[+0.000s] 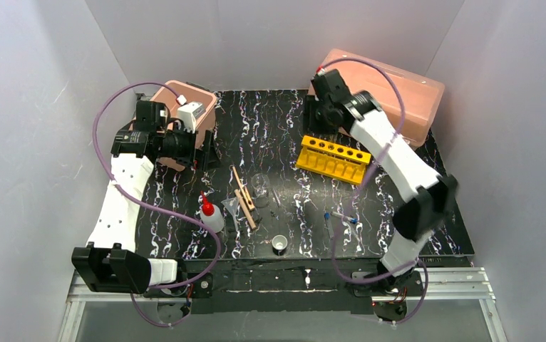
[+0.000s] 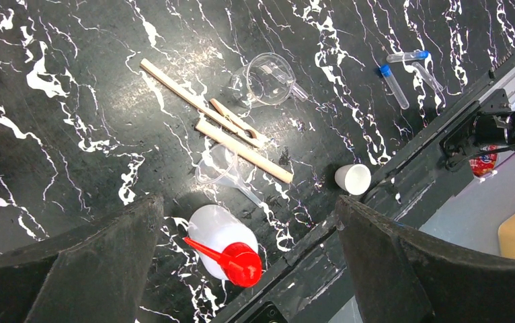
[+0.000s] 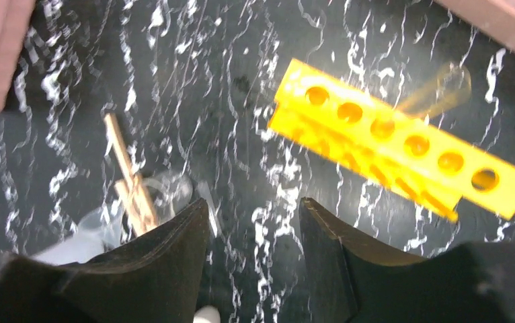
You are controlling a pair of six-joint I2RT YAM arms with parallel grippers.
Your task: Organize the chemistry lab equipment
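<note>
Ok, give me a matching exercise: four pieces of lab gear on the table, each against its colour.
Things:
1 squeeze bottle
2 beaker
3 rack
4 tubes

Looks:
a yellow, with a row of holes
b clear glass
c white, red nozzle
d clear, blue caps

Pairs: 1-c, 2-b, 3-a, 4-d

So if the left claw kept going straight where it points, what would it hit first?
Probably the beaker, seen beyond the open fingers of the left claw, though depth is unclear.
</note>
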